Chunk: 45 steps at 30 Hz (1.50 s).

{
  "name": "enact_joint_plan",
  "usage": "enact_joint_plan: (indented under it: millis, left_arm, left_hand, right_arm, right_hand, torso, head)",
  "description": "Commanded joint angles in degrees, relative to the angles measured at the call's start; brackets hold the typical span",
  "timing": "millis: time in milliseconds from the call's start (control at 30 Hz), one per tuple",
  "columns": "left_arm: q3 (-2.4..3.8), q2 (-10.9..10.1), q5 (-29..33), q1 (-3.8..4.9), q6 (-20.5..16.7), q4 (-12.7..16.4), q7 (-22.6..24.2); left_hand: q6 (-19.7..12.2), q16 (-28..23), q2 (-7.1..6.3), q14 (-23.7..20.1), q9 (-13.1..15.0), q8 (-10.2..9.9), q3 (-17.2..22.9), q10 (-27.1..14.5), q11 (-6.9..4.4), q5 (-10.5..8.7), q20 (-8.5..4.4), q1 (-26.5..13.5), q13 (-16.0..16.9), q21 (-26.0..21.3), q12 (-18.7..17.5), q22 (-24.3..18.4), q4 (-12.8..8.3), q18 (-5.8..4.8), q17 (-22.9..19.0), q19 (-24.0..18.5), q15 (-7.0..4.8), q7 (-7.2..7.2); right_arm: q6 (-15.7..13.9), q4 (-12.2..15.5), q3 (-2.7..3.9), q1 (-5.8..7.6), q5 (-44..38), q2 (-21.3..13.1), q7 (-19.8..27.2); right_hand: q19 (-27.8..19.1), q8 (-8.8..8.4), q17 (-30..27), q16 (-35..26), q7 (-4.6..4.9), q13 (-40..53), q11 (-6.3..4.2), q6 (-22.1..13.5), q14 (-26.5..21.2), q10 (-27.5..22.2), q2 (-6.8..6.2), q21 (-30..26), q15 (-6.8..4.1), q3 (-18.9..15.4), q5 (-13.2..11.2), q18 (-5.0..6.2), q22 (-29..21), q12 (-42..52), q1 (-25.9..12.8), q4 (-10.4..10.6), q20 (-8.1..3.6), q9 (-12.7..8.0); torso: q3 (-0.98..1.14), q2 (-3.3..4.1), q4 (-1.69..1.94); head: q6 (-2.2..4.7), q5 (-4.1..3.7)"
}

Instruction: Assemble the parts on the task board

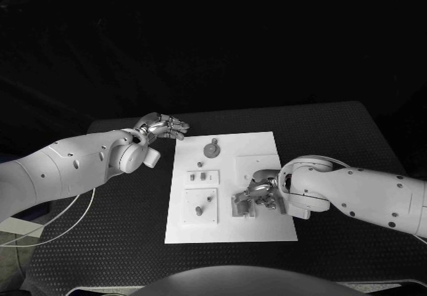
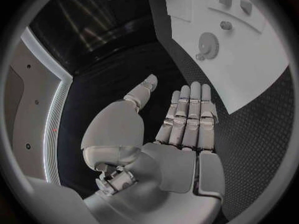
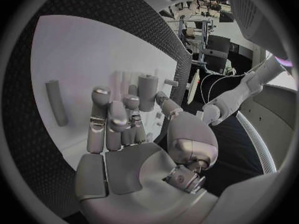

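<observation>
While the left hand (image 1: 160, 128) hovers over the black table (image 1: 338, 129) just off the board's (image 1: 258, 231) far left corner, the right hand (image 1: 258, 191) sits low over the board's right half. In the left wrist view the left hand (image 2: 181, 129) is empty, its fingers (image 2: 193, 109) straight and side by side and the thumb held apart, with bare table mat beneath and the board's edge beyond the fingertips.

On the board, a round gear (image 1: 211, 148) lies near the far edge, clear of both hands; the left wrist view shows it too (image 2: 209, 45), lying flat. Two small blocks (image 1: 200, 177) sit side by side in a raised square left of centre. Nearer the robot, a second square (image 1: 201, 205) carries a small peg (image 1: 207, 199), apparently upright, though it is too small to be sure.

The right hand's fingers (image 3: 109, 122) are loosely curled over the board. An upright cylinder (image 3: 146, 92) stands just past the fingertips, close to them; whether the thumb and a finger pinch it or merely stand beside it cannot be made out. A longer grey bar (image 3: 56, 102) lies flat on the board, well apart from that hand. In the head view a tray with a grey cylinder sits just left of the right hand's fingers.
</observation>
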Motion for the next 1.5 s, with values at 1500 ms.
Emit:
enact_joint_plan:
  millis: [1500]
  left_arm:
    - [0.03,-0.16,0.08,0.06,0.82,0.20,0.20]
  left_hand:
    - [-0.45,-0.46,-0.04,0.12,-0.14,0.41,-0.17,-0.29,0.20,-0.14,0.13,-0.68,-0.13,0.37,0.23,-0.16,0.08,0.35,0.31,-0.20,0.32,-0.03]
  right_arm:
    - [-1.39,-0.38,-0.41,-0.44,-1.07,0.04,0.70]
  right_hand:
    - [-0.62,-1.75,0.11,-0.76,1.26,0.25,1.37,-2.40,-1.24,-1.89,-6.23,-0.91,0.55,3.27,0.23,1.85,1.03,-0.46,-2.25,2.99,0.19,-0.22]
  torso:
    - [-0.01,-0.01,-0.01]
  head:
    - [-0.42,0.21]
